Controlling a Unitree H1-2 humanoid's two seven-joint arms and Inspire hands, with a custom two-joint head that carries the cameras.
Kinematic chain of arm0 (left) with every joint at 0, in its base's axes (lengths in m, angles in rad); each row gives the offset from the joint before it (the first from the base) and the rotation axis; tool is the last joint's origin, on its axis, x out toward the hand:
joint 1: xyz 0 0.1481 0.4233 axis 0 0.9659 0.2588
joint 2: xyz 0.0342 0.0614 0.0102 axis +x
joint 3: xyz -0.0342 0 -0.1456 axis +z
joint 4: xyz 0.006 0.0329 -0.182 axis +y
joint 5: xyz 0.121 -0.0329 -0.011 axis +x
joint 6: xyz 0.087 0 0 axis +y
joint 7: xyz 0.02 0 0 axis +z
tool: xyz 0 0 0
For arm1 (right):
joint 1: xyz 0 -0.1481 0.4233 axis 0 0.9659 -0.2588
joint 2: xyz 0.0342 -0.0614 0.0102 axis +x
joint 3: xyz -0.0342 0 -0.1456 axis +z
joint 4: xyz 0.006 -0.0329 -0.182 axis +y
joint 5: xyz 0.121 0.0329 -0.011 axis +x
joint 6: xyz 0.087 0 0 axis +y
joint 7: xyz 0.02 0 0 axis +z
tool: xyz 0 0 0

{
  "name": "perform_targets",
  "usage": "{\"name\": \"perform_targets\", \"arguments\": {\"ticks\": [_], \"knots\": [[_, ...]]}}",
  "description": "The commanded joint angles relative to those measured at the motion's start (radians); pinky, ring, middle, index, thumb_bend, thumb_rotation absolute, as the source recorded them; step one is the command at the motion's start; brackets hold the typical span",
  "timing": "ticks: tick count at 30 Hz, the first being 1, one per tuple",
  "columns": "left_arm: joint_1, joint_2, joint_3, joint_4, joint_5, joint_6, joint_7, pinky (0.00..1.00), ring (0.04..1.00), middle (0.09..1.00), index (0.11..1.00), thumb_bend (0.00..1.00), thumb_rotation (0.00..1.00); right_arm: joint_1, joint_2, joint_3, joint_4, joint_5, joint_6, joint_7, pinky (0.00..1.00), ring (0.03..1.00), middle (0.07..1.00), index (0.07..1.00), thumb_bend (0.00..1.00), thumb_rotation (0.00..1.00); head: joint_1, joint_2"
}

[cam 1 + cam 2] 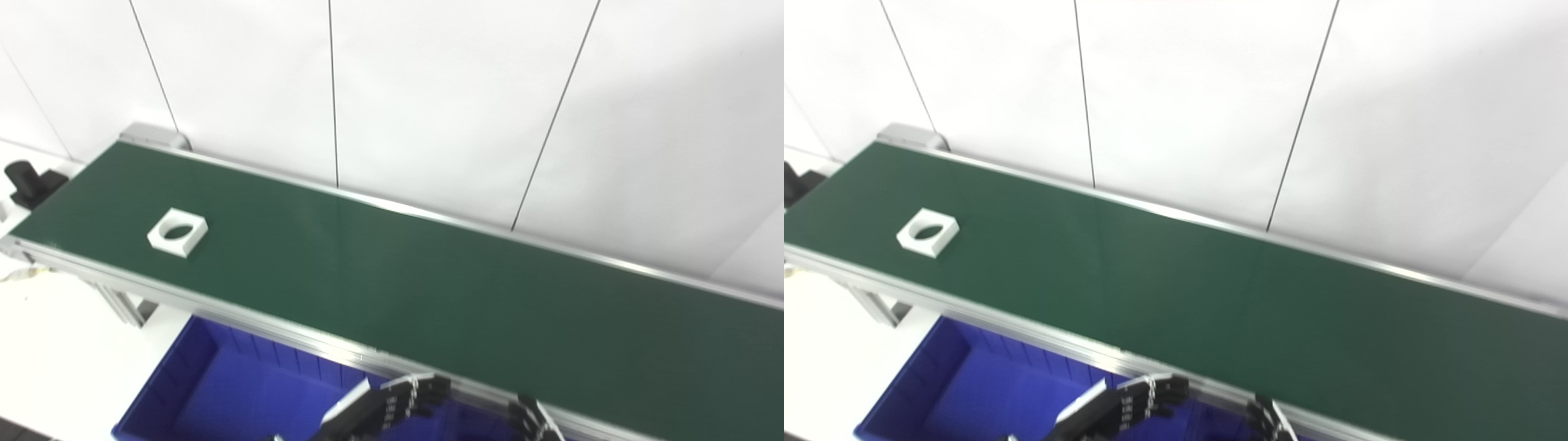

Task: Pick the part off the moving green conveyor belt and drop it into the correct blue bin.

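Note:
A white square part (177,231) with a round hole lies flat on the green conveyor belt (429,288) near its left end; it also shows in the right eye view (928,232). My left hand (383,407) is at the bottom edge, just below the belt's near rail and over the blue bin (202,392), fingers apart and holding nothing. My right hand (536,419) barely shows at the bottom edge, only its fingertips visible. Both hands are far to the right of the part.
The belt's aluminium rail (257,318) runs along the near side above the bin. A black device (30,182) sits on the white table at far left. A white panelled wall stands behind the belt.

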Motion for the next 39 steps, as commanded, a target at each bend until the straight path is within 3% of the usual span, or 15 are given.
{"name": "perform_targets", "arguments": {"ticks": [1,5,10,19,25,32,39], "knots": [[-0.018,-0.005,-0.001,-0.004,0.004,-0.053,0.009,0.83,0.853,0.854,0.846,1.0,0.33,-0.013,-0.001,-0.005,-0.006,0.014,-0.064,0.006,0.81,0.865,0.889,0.927,0.82,0.51,0.019,-0.02],[-0.025,-0.011,-0.001,0.008,0.011,-0.069,0.013,0.82,0.846,0.85,0.841,1.0,0.33,-0.018,-0.005,-0.007,0.009,0.028,-0.069,0.012,0.82,0.869,0.888,0.929,0.82,0.5,0.051,-0.048],[-0.023,-0.007,0.001,-0.032,0.014,-0.045,0.023,0.81,0.835,0.84,0.837,1.0,0.34,-0.019,-0.007,-0.007,0.009,0.04,-0.055,0.015,0.84,0.88,0.9,0.936,0.82,0.49,0.05,-0.039],[0.001,0.0,0.015,-0.207,0.042,-0.006,0.056,0.79,0.829,0.824,0.826,1.0,0.37,-0.022,-0.016,-0.006,0.0,0.04,-0.056,0.015,0.83,0.881,0.895,0.941,0.8,0.5,0.04,-0.016],[-0.013,0.007,0.063,-0.369,0.078,0.067,0.094,0.8,0.839,0.829,0.823,1.0,0.35,-0.024,-0.02,-0.008,-0.004,0.044,-0.05,0.015,0.83,0.88,0.895,0.94,0.81,0.5,0.044,-0.011],[-0.094,0.086,0.139,-0.486,0.216,0.11,0.107,0.81,0.852,0.869,0.863,0.99,0.38,-0.026,-0.018,-0.007,0.002,0.049,-0.059,0.015,0.83,0.881,0.897,0.941,0.8,0.5,0.044,-0.004],[-0.176,0.189,0.208,-0.571,0.294,0.262,0.085,0.81,0.843,0.866,0.868,0.96,0.23,-0.027,-0.014,-0.005,0.001,0.047,-0.061,0.014,0.83,0.879,0.899,0.942,0.81,0.51,0.048,0.002]]}}
